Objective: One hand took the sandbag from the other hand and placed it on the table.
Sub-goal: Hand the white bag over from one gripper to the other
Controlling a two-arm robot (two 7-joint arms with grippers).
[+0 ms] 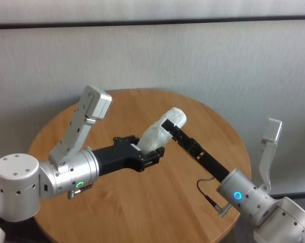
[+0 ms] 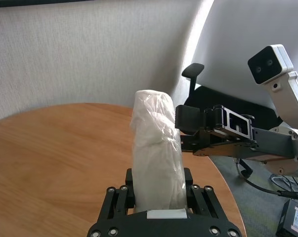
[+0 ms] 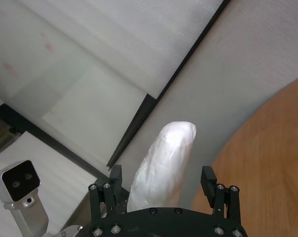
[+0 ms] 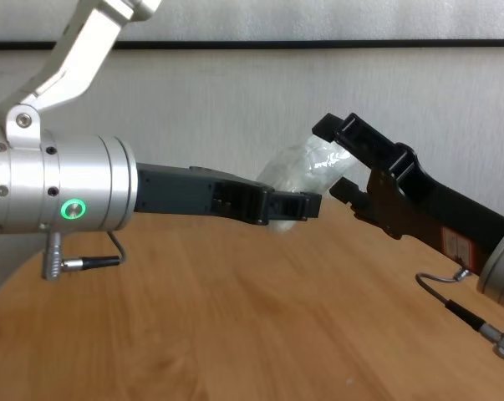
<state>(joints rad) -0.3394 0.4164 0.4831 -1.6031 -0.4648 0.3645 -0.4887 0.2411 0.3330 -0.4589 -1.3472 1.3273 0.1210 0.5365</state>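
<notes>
Two tools meet above the desk (image 1: 142,212). The left tool (image 1: 148,154) is clamped on the lower end of the sandbag (image 1: 162,132), holding it off the wood with its free end slanting up and away. The right tool (image 1: 173,127) has its fingers spread wide, one on each side of the bag's upper half; whether they touch it I cannot tell.

One sandbag, by the look of it soft and lumpy, in thin crinkly plastic: probably light, and likely to sag and shift inside its skin, with a surface that could slip. I judge the free upper half, above the left tool's hold, the best place to take it, squeezed across the narrow width.

Count: two tools, one sandbag, one round desk.
</notes>
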